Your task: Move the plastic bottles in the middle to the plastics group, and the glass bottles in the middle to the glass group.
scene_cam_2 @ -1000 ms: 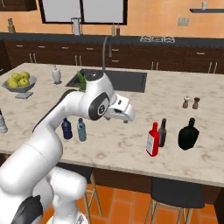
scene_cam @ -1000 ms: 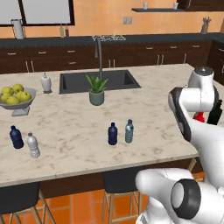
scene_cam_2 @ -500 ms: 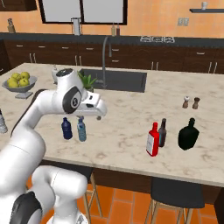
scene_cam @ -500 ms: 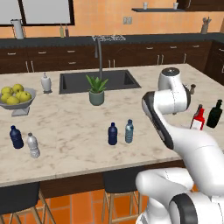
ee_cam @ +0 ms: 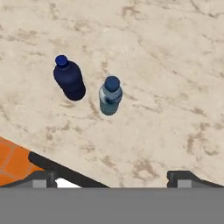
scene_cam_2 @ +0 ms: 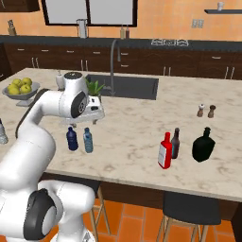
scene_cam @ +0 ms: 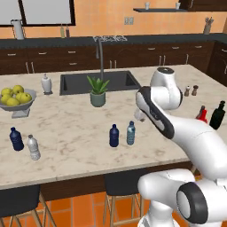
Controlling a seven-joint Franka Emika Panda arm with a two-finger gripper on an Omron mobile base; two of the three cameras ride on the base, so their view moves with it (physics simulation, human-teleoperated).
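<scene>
My pincer [scene_cam_2: 94,117] hangs with its jaws spread wide and nothing between them, above the two small bottles at the centre of the left base view. There the short round dark navy-blue plastic bottle [scene_cam: 114,135] stands just beside the pale teal-blue translucent plastic bottle with a dark cap [scene_cam: 131,133], both upright on the beige marbled stone tabletop [scene_cam: 71,119]. At the left edge of that view another small navy bottle [scene_cam: 16,139] and a clear greyish-white bottle [scene_cam: 33,147] stand close together. In the right base view, lower right of centre, the red flat-sided glass bottle with a white label [scene_cam_2: 165,151] stands near the glossy dark green-black glass bottle [scene_cam_2: 203,145]. A grey bowl [scene_cam: 17,106] in the left base view's upper left holds yellow lemons [scene_cam: 13,96].
</scene>
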